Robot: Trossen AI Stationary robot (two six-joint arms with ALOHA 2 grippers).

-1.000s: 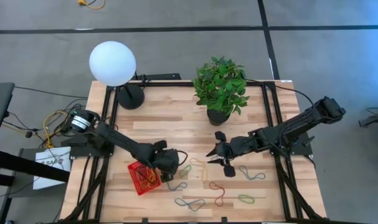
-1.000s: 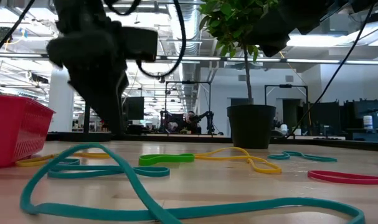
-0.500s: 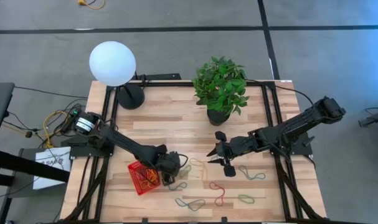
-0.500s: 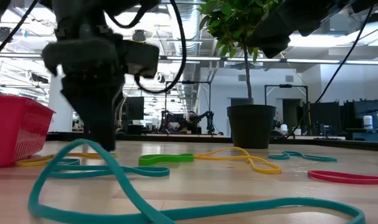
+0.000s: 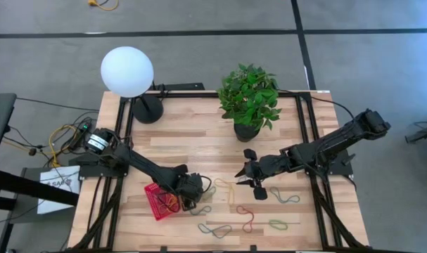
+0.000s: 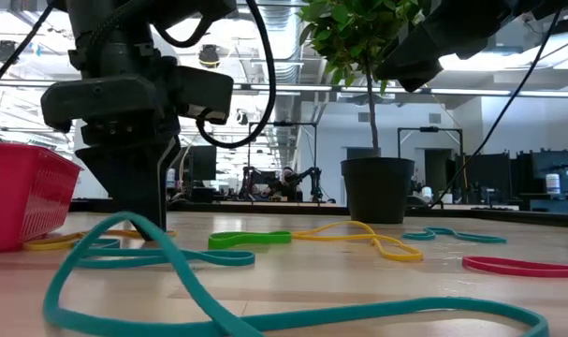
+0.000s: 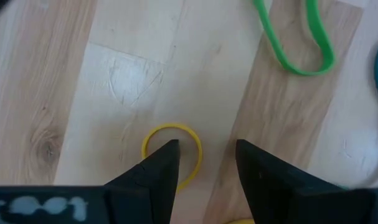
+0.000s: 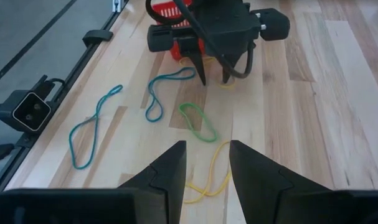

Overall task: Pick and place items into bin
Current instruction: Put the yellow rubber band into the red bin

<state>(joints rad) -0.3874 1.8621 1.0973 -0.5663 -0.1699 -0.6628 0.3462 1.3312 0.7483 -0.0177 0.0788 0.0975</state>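
The red mesh basket (image 5: 157,204) (image 6: 21,197) stands near the table's near left edge with a few bands inside. My left gripper (image 5: 190,190) (image 7: 204,158) is open just right of it, fingers pointing down and low over the table (image 6: 138,201). The round end of a yellow band (image 7: 173,146) lies partly under one fingertip, with only its side in the gap. A green band (image 5: 209,191) (image 7: 297,43), a teal one (image 6: 171,257) and several other coloured loops lie flat on the wood. My right gripper (image 5: 247,174) (image 8: 204,162) is open and hovers over the table's middle, above a yellow loop (image 8: 207,180). My left gripper comes from above, pointing down, with the yellow band's round end (image 7: 189,140) partly under one of its open fingers. One fingertip (image 7: 164,162) overlaps the band's rim. Whether it touches the band I cannot tell.
A potted plant (image 5: 248,98) stands at the far middle, and a white globe lamp (image 5: 127,70) at the far left corner. Loose bands are strewn over the near half: red (image 5: 245,214), teal (image 5: 285,197), blue (image 5: 214,228), green (image 5: 278,225).
My left gripper has moved a little toward the table's near edge and come down, its open fingertips now close to the wood over the yellow band. The bands and my right arm have kept still.
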